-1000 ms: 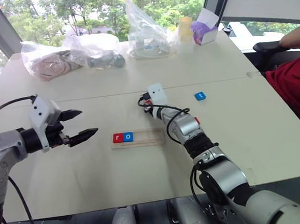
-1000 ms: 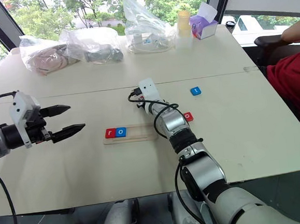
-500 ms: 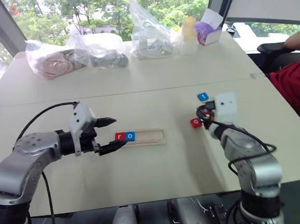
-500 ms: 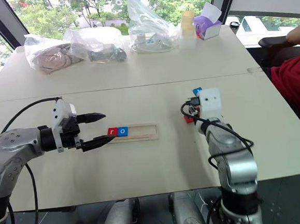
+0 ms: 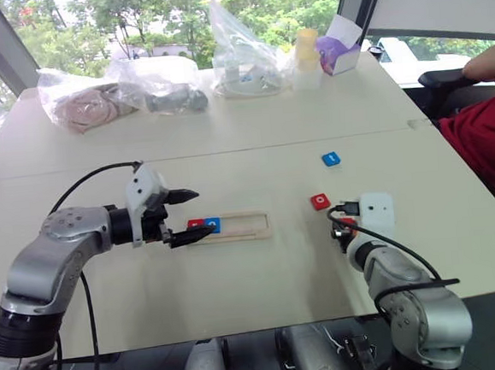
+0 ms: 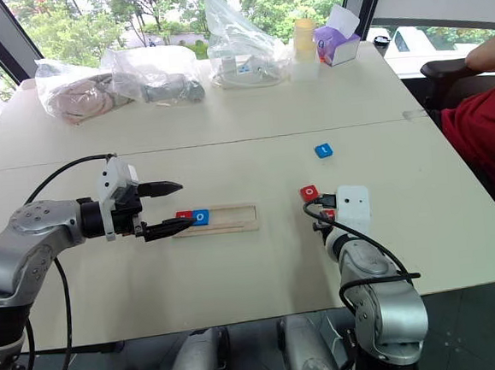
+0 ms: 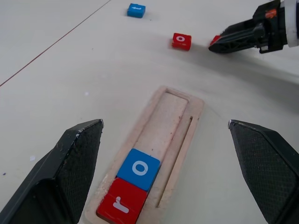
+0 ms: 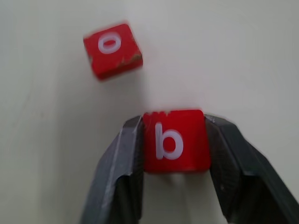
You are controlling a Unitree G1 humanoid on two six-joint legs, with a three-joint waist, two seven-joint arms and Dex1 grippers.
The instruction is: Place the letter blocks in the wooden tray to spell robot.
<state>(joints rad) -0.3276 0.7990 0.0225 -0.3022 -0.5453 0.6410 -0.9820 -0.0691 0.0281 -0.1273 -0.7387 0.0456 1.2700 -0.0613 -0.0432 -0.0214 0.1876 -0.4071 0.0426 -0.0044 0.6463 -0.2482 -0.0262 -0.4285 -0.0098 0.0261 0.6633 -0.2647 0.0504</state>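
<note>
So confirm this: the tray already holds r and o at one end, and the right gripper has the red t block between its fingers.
Wrong on one point: the block between the right gripper's fingers is the red b block, as the right wrist view shows. The wooden tray does hold r and o at one end.

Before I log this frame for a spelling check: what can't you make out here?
- Right gripper: fingers flank the red square b block; whether it presses or is lifted, right wrist view doesn't settle.
- Blue square block on the far table: letter too small in eye views.
- Clear plastic bags: contents blurred by crumpled plastic.
</note>
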